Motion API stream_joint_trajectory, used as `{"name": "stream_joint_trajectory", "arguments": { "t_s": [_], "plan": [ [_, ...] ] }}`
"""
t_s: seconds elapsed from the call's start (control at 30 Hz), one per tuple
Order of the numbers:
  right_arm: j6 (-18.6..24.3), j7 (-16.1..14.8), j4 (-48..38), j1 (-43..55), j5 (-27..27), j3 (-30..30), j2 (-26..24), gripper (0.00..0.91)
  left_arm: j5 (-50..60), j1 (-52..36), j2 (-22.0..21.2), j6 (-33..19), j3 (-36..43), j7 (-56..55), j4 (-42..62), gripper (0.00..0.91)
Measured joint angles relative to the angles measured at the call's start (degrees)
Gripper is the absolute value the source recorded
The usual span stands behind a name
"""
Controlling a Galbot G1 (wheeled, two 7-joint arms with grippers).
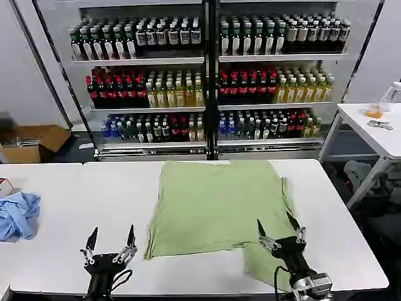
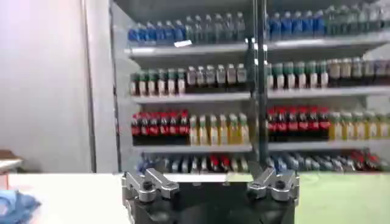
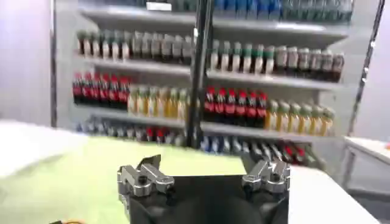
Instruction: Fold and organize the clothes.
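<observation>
The clothes, a light sage-green T-shirt (image 1: pixel 216 207), lie partly folded on the white table (image 1: pixel 113 194), with a flap hanging toward the front right edge. My right gripper (image 1: pixel 281 229) hovers open over that front right flap, fingers pointing forward and nothing between them. In the right wrist view the green cloth (image 3: pixel 91 176) spreads out beyond the open right gripper (image 3: pixel 204 176). My left gripper (image 1: pixel 111 239) stands open near the front edge, left of the shirt and apart from it. The left wrist view shows the left gripper (image 2: pixel 210 182) open, with the shirt's edge (image 2: pixel 341 195) off to one side.
A crumpled blue cloth (image 1: pixel 17 214) lies at the table's left end. Behind the table stands a shelf of drink bottles (image 1: pixel 207 81). A second white table (image 1: pixel 376 128) stands at the right, and a cardboard box (image 1: pixel 31 141) sits on the floor at the left.
</observation>
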Motion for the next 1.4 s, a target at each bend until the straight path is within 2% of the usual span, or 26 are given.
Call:
{"name": "stream_joint_trajectory", "arguments": {
  "t_s": [0.37,0.8,0.83,0.87,0.9,0.93,0.97,1.0,1.03,1.4],
  "plan": [
    [-4.73,1.77,0.81,-6.09,-0.48,0.45,0.91,0.907,-1.51,-3.88,3.4,13.23,1.44,2.65,3.97,0.907],
    [-7.15,2.65,0.3,-8.7,-0.34,-1.6,2.53,0.907,-2.05,-7.73,4.65,18.29,3.81,3.77,8.19,0.907],
    [-7.29,2.73,0.23,-8.72,-0.25,-1.7,2.63,0.907,-2.08,-7.83,4.69,18.42,3.86,3.89,8.39,0.171],
    [-7.42,2.76,0.12,-8.7,-0.16,-1.9,2.76,0.836,-2.16,-7.89,4.78,18.52,3.93,4.03,8.57,0.04],
    [-7.54,2.79,0.07,-8.69,-0.05,-2.14,2.88,0.695,-2.22,-7.91,4.86,18.58,4.01,4.18,8.67,0.02],
    [-7.69,2.83,0.0,-8.66,0.12,-2.41,3.02,0.322,-2.29,-7.94,4.96,18.58,4.09,4.31,8.8,0.02],
    [-7.83,2.89,-0.09,-8.65,0.29,-2.66,3.15,0.081,-2.4,-7.96,5.03,18.58,4.18,4.44,8.96,0.02],
    [-7.97,2.96,-0.16,-8.64,0.43,-2.86,3.25,0.02,-2.5,-7.95,5.1,18.58,4.29,4.57,9.07,0.02],
    [-8.11,3.06,-0.24,-8.64,0.57,-3.06,3.38,0.0,-2.63,-7.95,5.16,18.56,4.4,4.73,9.13,0.02],
    [-8.86,3.25,-0.53,-9.22,1.94,-3.42,3.82,0.0,-3.85,-8.8,5.75,19.35,4.41,5.25,10.49,0.02]
  ]
}}
